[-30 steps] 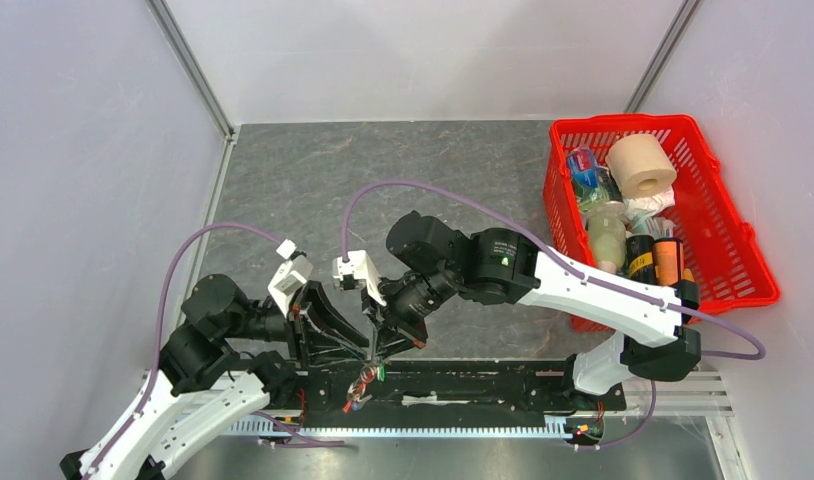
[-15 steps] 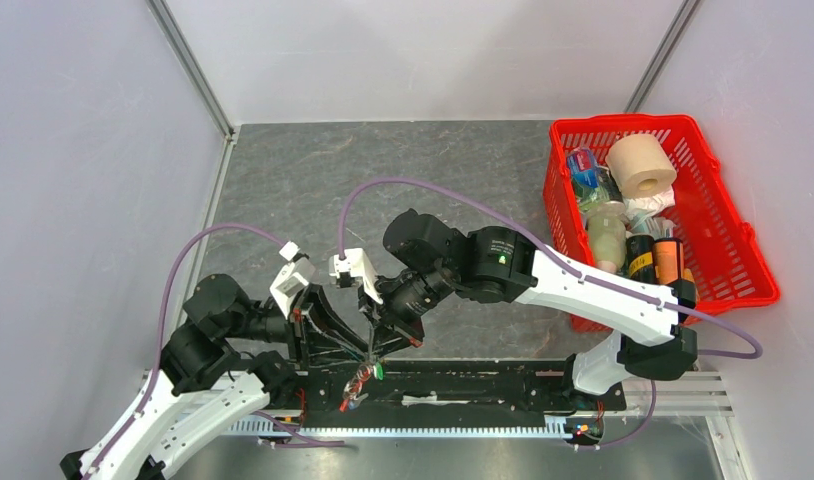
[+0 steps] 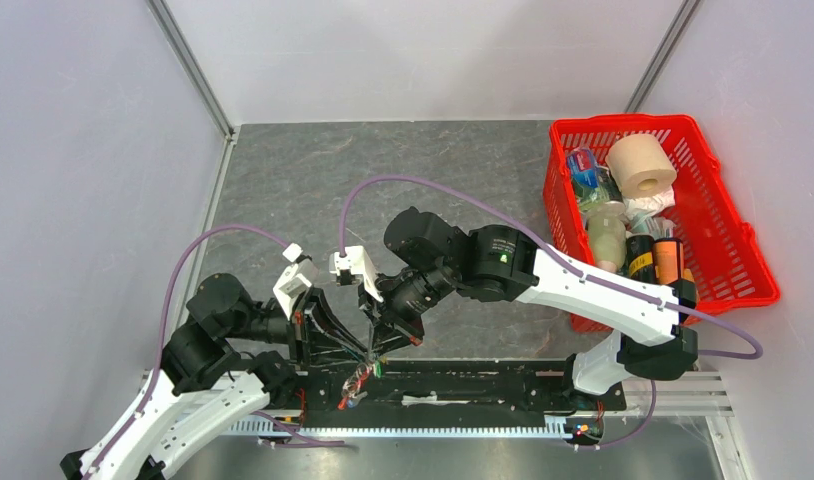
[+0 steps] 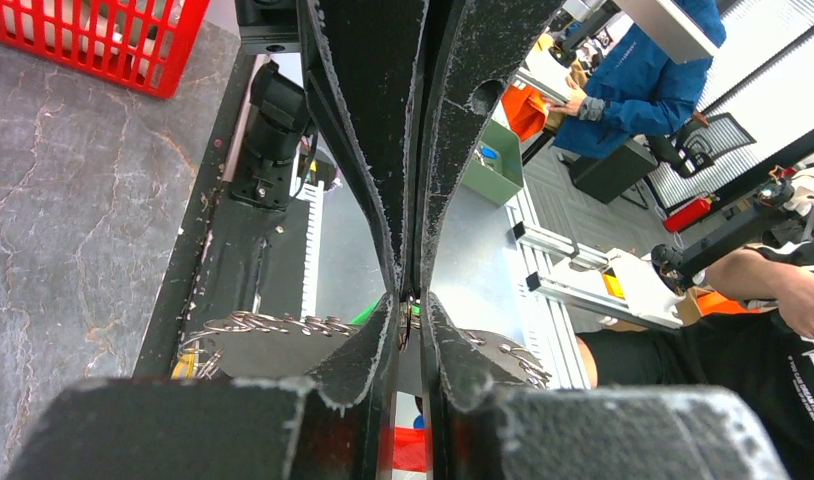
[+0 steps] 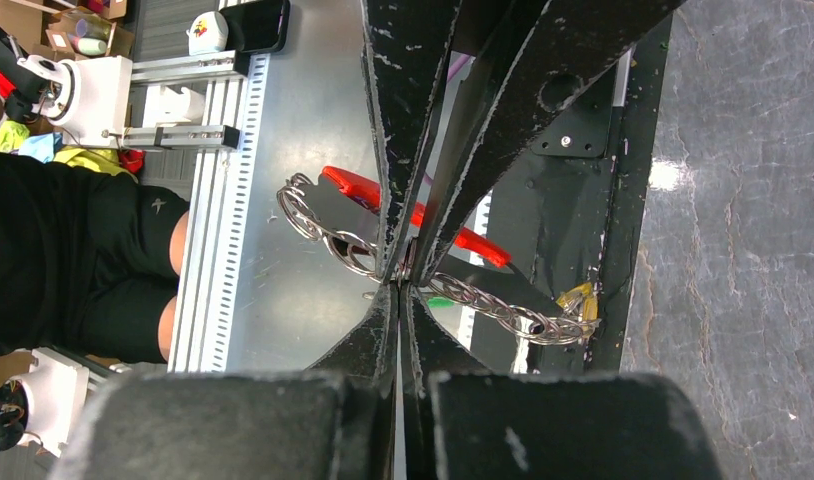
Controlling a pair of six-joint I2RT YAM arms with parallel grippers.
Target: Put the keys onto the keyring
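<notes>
**At the counter front edge: keyring at a shared pinch point**

Seen from above, both arms meet just past the counter's near edge. Their tips touch or nearly touch, and the overlap hides which holds what. The right pincer has its fingers pressed together on the keyring's chain, with the gripped link buried between the pads. The left pincer shows a hairline gap with a thin metal sliver inside — whether it clamps that sliver cannot be told. In the right wrist view the chain trails to both sides of the pinch, and the red fob is partly masked by the opposing fingers. Of the keys, only a brass-coloured piece at the chain's end and green, red and blue bits are legible — their number cannot be made out.
</notes>
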